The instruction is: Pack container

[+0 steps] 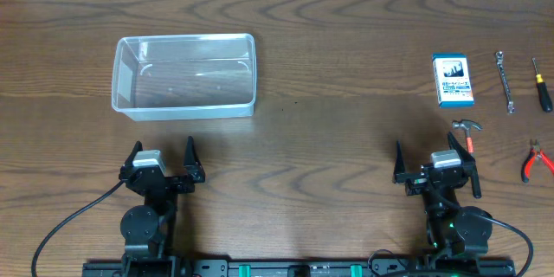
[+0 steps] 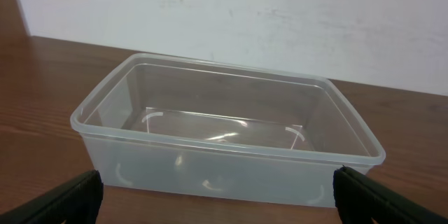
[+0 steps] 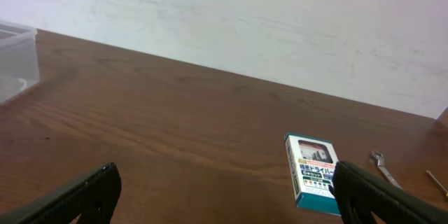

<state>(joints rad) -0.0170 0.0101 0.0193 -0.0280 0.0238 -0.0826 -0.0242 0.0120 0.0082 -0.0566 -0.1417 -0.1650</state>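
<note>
Both wide-jawed: left gripper [image 1: 163, 144], right gripper [image 1: 435, 149]

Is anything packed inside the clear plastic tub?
No, the container shows only its bare see-through floor and walls.

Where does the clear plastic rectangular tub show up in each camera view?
Overhead: clear plastic rectangular tub, upper left.
Left wrist: the tub fills the centre of the frame.
Right wrist: only the tub's corner, at the far left edge.
Shared landmark: brown wooden table meeting the white wall.
</note>
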